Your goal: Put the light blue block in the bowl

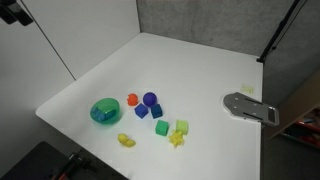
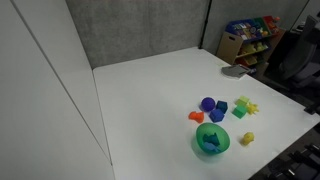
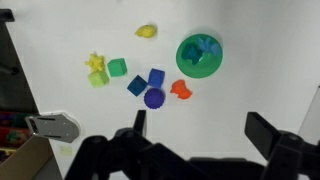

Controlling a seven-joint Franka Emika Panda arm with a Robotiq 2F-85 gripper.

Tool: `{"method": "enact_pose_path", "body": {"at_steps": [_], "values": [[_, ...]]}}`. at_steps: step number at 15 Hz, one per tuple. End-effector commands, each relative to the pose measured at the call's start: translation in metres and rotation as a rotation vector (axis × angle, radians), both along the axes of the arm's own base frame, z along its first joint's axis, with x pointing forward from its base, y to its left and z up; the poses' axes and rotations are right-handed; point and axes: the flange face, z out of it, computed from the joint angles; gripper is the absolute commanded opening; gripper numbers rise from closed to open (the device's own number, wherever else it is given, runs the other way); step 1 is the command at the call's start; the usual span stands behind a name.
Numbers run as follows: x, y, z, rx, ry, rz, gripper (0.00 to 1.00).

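Observation:
The teal-green bowl (image 1: 93,106) (image 2: 222,147) (image 3: 184,62) stands near a table edge. A sky-blue piece, seemingly the light blue block (image 3: 204,49) (image 2: 209,140) (image 1: 103,114), lies inside it. My gripper (image 3: 202,128) is open and empty, high above the table, with the bowl and toys beyond its fingertips. It shows at the top left corner of the first exterior view. A blue block (image 3: 156,77), a darker blue block (image 3: 136,86) and the purple rounded piece (image 3: 154,98) lie together beside the bowl.
An orange piece (image 3: 180,89), a green block (image 3: 117,67), a light green piece (image 3: 97,78), a yellow star (image 3: 96,62) and a yellow piece (image 3: 146,31) lie around. A flat grey object (image 1: 248,106) sits at the table edge. Shelves with toys (image 2: 250,38) stand beyond.

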Motion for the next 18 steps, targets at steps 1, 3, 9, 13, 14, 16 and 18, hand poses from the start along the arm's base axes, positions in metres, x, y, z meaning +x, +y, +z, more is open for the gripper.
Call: {"method": "enact_pose_path", "body": {"at_steps": [1, 3, 9, 13, 14, 16, 18], "values": [[0.060, -0.003, -0.001, 0.059, 0.046, 0.004, 1.00], [0.088, -0.007, -0.007, 0.081, 0.069, -0.008, 1.00], [0.160, -0.027, -0.050, 0.130, 0.153, -0.036, 1.00], [0.196, -0.056, -0.096, 0.149, 0.212, -0.074, 1.00], [0.204, -0.065, -0.110, 0.161, 0.224, -0.088, 1.00], [0.215, -0.082, -0.133, 0.167, 0.246, -0.117, 1.00], [0.224, -0.097, -0.157, 0.176, 0.266, -0.130, 1.00]]}}
